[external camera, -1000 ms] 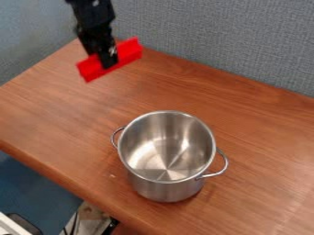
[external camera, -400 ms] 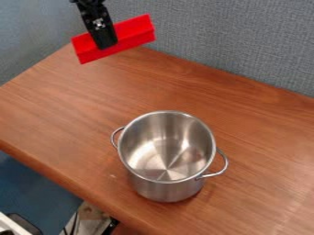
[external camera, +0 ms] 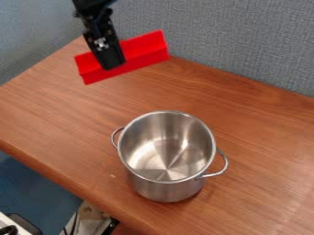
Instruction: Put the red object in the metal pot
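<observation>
Gripper (external camera: 108,55), black and hanging down from the upper left of the view, is clamped left of the middle of the red object (external camera: 138,53), a long flat bar held in the air above the wooden table (external camera: 50,101). Only a short end of the bar shows left of the gripper, while the longer part reaches out to the right and tilts upward at that end, so the bar sits slanted rather than level. Behind it is a grey-blue textured wall (external camera: 245,37). Moving right and toward the viewer, the metal pot (external camera: 170,154) stands upright on the table, shiny and empty, with a small loop handle on either side; it is well apart from the bar and nearer the table's front edge. The bar has not yet been carried over the pot. The chief risk from here is the bar's length: it looks about as long as the pot's mouth is wide, so if lowered flat or slanted it could catch on the rim, bridge the opening, or tip the pot rather than drop inside. A grip that looks off-centre might also let the bar swing or slip.
</observation>
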`<move>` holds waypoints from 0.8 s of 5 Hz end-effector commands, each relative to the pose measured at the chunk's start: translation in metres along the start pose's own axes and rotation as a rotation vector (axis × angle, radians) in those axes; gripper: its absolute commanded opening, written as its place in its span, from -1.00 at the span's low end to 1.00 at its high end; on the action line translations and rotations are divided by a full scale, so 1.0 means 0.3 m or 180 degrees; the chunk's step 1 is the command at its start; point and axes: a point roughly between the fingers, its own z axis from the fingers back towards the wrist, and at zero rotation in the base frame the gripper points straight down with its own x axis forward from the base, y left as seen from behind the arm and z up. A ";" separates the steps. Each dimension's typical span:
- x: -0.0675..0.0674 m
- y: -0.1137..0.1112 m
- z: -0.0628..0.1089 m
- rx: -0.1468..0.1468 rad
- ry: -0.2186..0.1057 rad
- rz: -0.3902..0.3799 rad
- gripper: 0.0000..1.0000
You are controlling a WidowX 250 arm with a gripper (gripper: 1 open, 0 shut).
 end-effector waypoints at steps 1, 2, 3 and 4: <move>0.030 -0.045 0.012 -0.0058 0.0063 -0.0293 -1.00; 0.057 -0.041 0.008 -0.0156 0.0184 -0.0404 -1.00; 0.100 -0.129 -0.009 -0.0103 0.0192 -0.0257 -1.00; 0.150 -0.196 -0.037 -0.0073 0.0259 -0.0077 -1.00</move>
